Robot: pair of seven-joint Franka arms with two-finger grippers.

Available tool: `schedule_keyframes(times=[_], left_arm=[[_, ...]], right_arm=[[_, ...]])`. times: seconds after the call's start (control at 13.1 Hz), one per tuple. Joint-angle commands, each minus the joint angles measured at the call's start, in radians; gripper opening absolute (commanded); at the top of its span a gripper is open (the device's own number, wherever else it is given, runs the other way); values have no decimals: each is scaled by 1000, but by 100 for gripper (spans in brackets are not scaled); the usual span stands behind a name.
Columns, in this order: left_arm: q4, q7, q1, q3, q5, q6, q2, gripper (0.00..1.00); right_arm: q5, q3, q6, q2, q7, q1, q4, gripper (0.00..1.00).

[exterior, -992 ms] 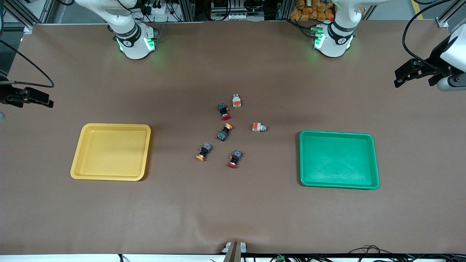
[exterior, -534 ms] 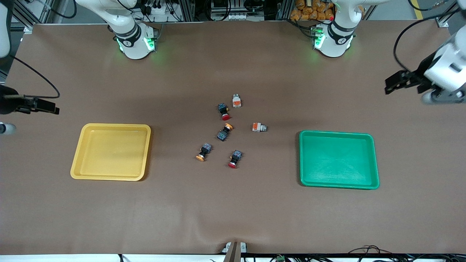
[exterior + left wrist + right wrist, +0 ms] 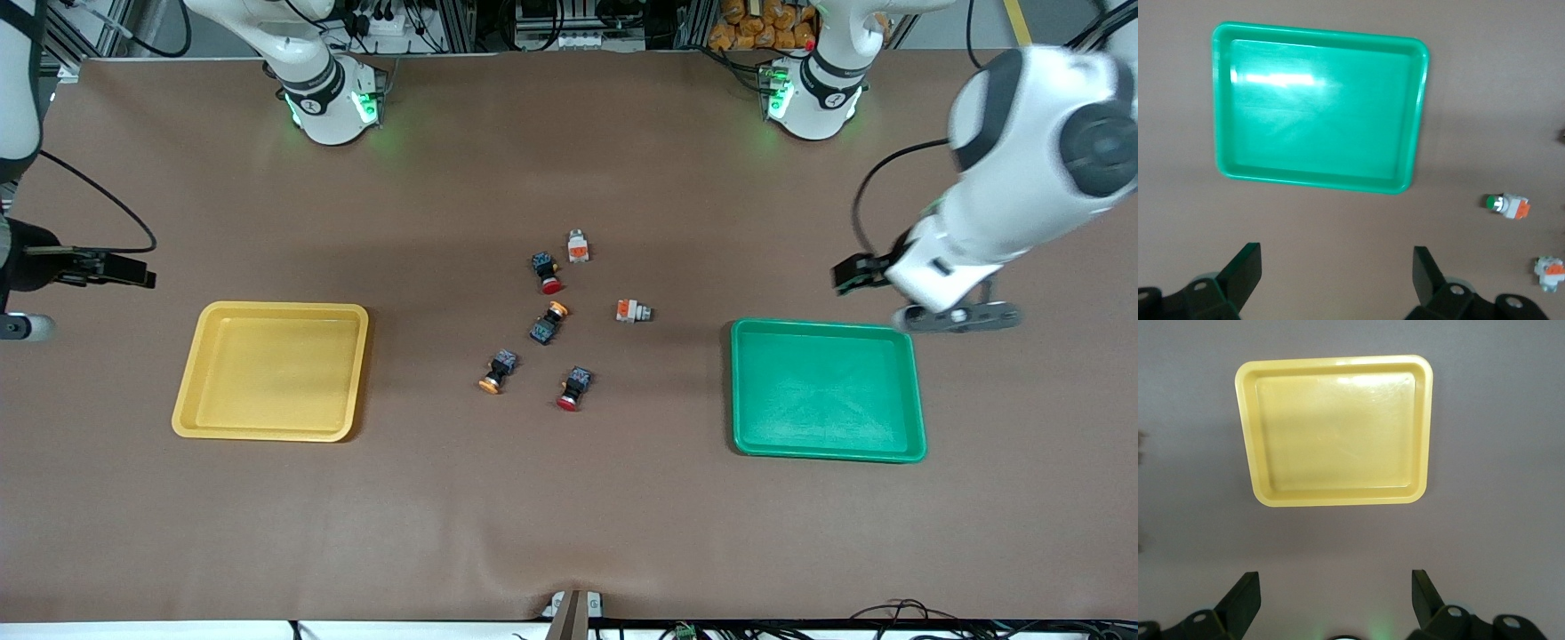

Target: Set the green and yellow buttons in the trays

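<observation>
The left gripper point(image 3: 1335, 277) hangs in the air over bare table just by the green tray's point(image 3: 916, 391) rim on the side toward the arm bases, its fingers point(image 3: 1245, 267) spread wide with nothing between them. The right gripper point(image 3: 1335, 600) is up over the table edge at the right arm's end, near the yellow tray point(image 3: 191, 373), jaws also wide and empty.

Both trays hold nothing. All the buttons lie in a loose cluster on the table between them, well apart from either gripper. Nearest the front camera are a red-capped button point(image 3: 573, 388) and an orange-capped button point(image 3: 497, 371). Farther back lies a second orange-capped button point(image 3: 548, 324), then a pale button point(image 3: 632, 311), the piece closest to the left gripper. Farthest are another red-capped button point(image 3: 547, 272) and a second pale button point(image 3: 579, 246) just beside it.
</observation>
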Motion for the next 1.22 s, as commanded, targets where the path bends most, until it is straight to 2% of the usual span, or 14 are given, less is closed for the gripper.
schedule_keyframes(times=[0.0,0.08,0.31,0.38,0.53,0.92,1.14], left_arm=[[-47,-133,-5,-63,-3,117,55,100],[-44,-197,-22,-76,-2,136,92,100],[-43,-351,-109,-78,-5,183,189,100],[-38,-410,-137,-78,-5,196,218,100],[-38,-548,-196,-77,-3,263,261,100],[-43,-808,-269,-78,-2,380,351,100],[-41,-992,-318,-77,4,443,410,100]], right_arm=[[6,2,-15,6,91,44,-2,100],[12,2,-10,7,129,63,-13,100],[136,2,15,77,286,98,-16,100],[151,2,28,102,297,115,-16,100],[155,2,81,139,326,179,-16,100],[156,2,245,194,594,304,-51,100],[197,2,376,251,715,371,-49,100]])
